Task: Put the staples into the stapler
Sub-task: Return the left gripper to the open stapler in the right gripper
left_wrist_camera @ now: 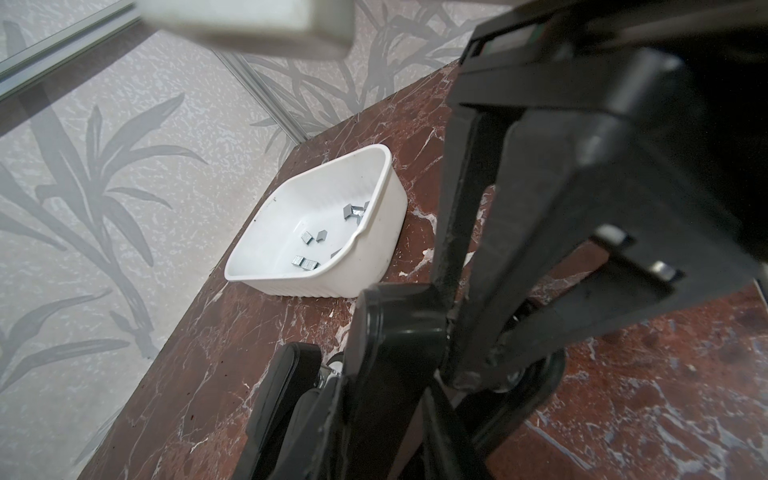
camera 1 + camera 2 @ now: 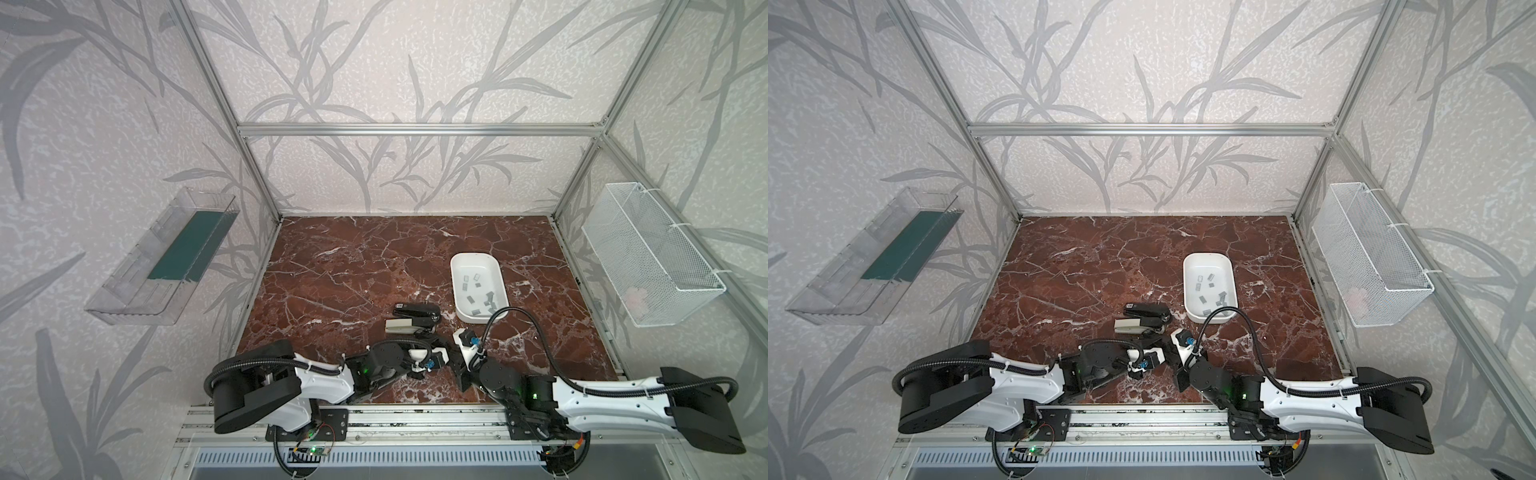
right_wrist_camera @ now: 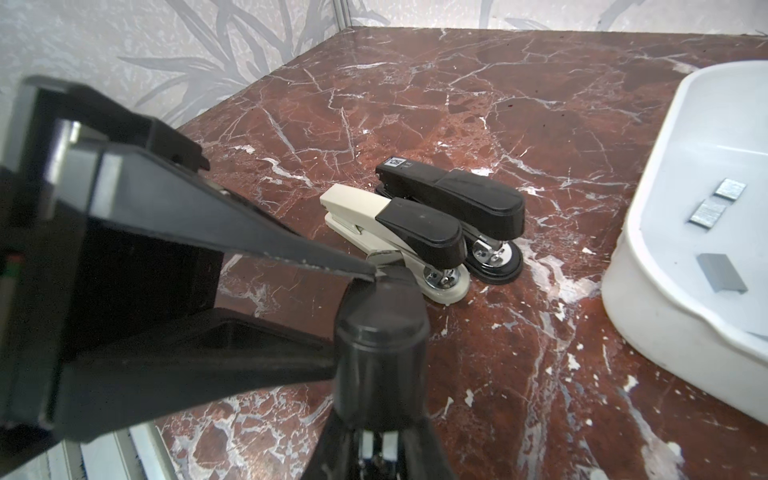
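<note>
Shelf point(image 2: 137, 291) of clear plastic on the wall at far left of the frame. Lower middle: left claw point(image 1: 478, 374), jaws drawn almost together, whether gripping anything impossible to tell; close beside it right claw point(image 3: 353, 311), closed too, content also impossible to tell. Just above both, beige stapler point(image 2: 401, 326) and black stapler point(image 2: 419, 309) lying side by side on red marble table point(image 2: 332, 270), both closed. Right of centre, white tray point(image 2: 473, 259) holding the staples point(image 2: 471, 298), short grey strips scattered on its floor. Wire basket point(image 2: 648, 257) at far right.

The left arm point(image 2: 320, 376) and right arm point(image 2: 602, 395) are being shown in white shells, black joints and corrugated cables point(image 2: 513, 308).
</note>
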`<state>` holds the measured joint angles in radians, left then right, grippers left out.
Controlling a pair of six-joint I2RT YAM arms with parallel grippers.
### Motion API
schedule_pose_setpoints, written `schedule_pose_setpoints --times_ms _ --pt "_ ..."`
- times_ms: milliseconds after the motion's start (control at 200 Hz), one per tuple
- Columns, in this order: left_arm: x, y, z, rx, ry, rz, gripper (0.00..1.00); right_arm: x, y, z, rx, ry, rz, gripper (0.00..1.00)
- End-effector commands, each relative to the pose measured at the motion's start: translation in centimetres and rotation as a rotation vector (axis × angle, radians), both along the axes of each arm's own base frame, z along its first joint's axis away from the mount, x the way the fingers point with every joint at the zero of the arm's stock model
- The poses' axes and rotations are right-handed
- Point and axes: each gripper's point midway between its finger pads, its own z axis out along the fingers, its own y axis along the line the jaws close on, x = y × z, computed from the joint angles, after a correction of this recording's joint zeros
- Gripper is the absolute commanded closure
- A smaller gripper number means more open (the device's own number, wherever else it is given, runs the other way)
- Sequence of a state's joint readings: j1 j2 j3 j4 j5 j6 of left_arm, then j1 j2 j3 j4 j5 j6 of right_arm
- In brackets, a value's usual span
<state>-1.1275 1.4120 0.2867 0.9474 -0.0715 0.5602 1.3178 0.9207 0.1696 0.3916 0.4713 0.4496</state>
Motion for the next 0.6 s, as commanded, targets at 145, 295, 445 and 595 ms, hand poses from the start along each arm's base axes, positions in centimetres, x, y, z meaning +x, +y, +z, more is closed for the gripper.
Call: schedule_pose_setpoints --times_ms 145,295,445,595 --pt "6.8 2.3 9.1 -0.308 -0.126 0.307 0.63 -5.4 2.5 -0.4 0.03 0.068 0.268 1.0" --pt "6.9 2.1 9.5 -0.325 -0.132 0.294 0.62 -5.5 2.4 -0.8 0.011 0.071 0.264 1.0" --pt "5.4 0.9 9.6 -0.329 -0.137 0.178 0.62 -5.6 2.5 -1.0 -0.012 0.083 0.269 1.0" --pt "2.0 -0.9 8.5 -0.269 -0.143 -0.045 0.58 -5.2 2.1 -0.2 0.009 0.079 0.237 1.0"
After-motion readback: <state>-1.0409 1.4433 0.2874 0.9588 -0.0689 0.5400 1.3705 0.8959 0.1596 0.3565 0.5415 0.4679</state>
